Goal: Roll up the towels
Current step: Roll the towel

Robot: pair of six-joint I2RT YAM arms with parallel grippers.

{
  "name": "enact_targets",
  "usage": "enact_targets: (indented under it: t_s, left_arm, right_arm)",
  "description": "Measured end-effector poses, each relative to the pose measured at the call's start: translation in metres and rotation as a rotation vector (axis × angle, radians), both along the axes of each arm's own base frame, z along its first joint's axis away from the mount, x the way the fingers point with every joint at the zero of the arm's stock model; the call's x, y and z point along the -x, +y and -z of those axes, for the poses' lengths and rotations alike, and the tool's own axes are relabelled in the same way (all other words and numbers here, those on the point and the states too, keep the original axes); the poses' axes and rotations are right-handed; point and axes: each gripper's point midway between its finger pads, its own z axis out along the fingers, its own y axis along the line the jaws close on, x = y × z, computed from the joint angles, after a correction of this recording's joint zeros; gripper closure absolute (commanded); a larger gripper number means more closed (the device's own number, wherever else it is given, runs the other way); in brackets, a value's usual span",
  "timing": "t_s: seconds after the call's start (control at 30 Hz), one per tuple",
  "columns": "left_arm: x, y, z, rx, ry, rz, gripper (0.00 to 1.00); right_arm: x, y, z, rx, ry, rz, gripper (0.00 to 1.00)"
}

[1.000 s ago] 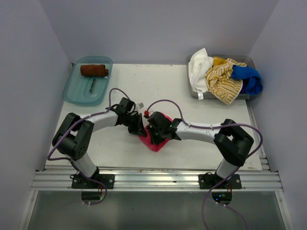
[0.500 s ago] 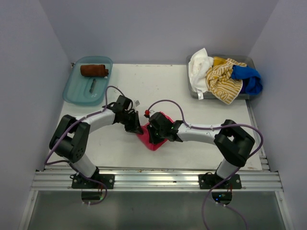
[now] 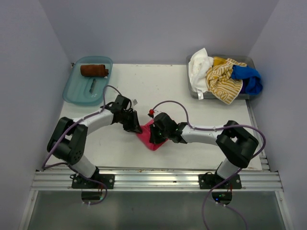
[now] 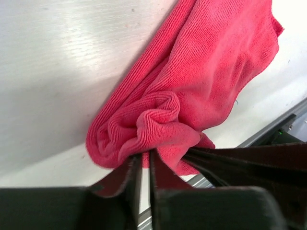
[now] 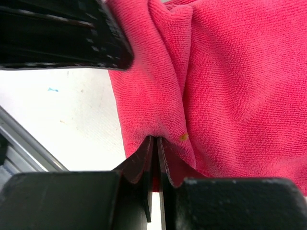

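— How are the room and the surface laid out?

— A flat white worktop (image 3: 158, 86) is enclosed by plain pale grey-lilac walls (image 3: 158, 28) at 9, 12 and 3 o'clock. A ribbed aluminium rail (image 3: 158, 181) is fixed along the edge at 6 o'clock, and both arm bases are bolted to it. In the left wrist view the worktop is seen as smooth, with a dull sheen and a few specks.

— Where is the hot pink terry-cloth towel (image 3: 149, 143)?

— It is spread, creased, towards 6 o'clock of the worktop, between the two arms.

— And how is it held?

— The left fingers (image 3: 135, 128) are set at its 10 o'clock corner. In the left wrist view they (image 4: 144, 155) are drawn almost together on a puckered gather of the towel (image 4: 201, 81). The right fingers (image 3: 153, 136) are laid over its 3 o'clock side. In the right wrist view they (image 5: 156, 140) are pressed together on a raised fold of the cloth (image 5: 240, 72).

— What else is carried by the worktop?

— A translucent teal plastic tray (image 3: 76, 96) is placed at 10 o'clock, with a rolled rust-brown cloth towel (image 3: 94, 70) lying in it. A grey plastic bin (image 3: 245, 59) is placed at 2 o'clock. Heaped in it are a white cloth towel (image 3: 199, 67), a yellow-and-white striped cloth towel (image 3: 223, 82) and a blue cloth towel (image 3: 248, 79), and the striped one is draped over the bin's near rim.
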Motion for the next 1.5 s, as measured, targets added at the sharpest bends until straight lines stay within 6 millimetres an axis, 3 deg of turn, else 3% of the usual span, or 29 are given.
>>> enact_targets:
  t_s: [0.2,0.33,0.53,0.77,0.87,0.9,0.97,1.13,1.37,1.5]
  left_arm:
    - [-0.005,0.018,-0.026,-0.056,-0.118,-0.078,0.4]
    - [0.0,0.023,-0.022,-0.064,-0.116,-0.109,0.32]
    - [0.011,0.021,0.013,-0.06,-0.018,-0.129,0.31]
    - [0.002,0.003,0.011,0.062,-0.021,-0.187,0.41]
    - [0.0,-0.001,0.013,0.101,-0.013,-0.22,0.54]
    - [0.0,-0.003,0.014,0.114,-0.006,-0.234,0.63]
    - [0.0,-0.004,0.016,0.133,0.003,-0.259,0.79]
    - [0.0,-0.007,0.012,0.151,0.024,-0.309,1.0]
    - [0.003,-0.003,0.012,0.122,0.046,-0.35,1.0]
    - [0.004,-0.002,0.012,0.115,0.06,-0.363,1.0]
  right_arm:
    - [0.001,0.002,0.0,-0.085,0.015,0.001,0.91]
    - [0.0,0.004,-0.001,-0.116,0.02,0.001,0.91]
    - [0.0,0.004,-0.001,-0.131,0.026,0.001,0.91]
    - [0.0,0.003,-0.001,-0.138,0.031,0.002,0.92]
    - [0.0,0.003,-0.001,-0.138,0.03,0.002,0.92]
    - [0.0,0.003,-0.001,-0.137,0.03,0.002,0.91]
    - [-0.001,0.003,-0.001,-0.135,0.029,0.005,0.85]
    - [-0.002,-0.002,-0.01,-0.116,0.006,0.019,0.62]
    - [0.0,-0.034,-0.028,0.052,-0.099,0.057,0.53]
    - [0.005,-0.035,-0.041,0.165,-0.208,0.017,0.49]
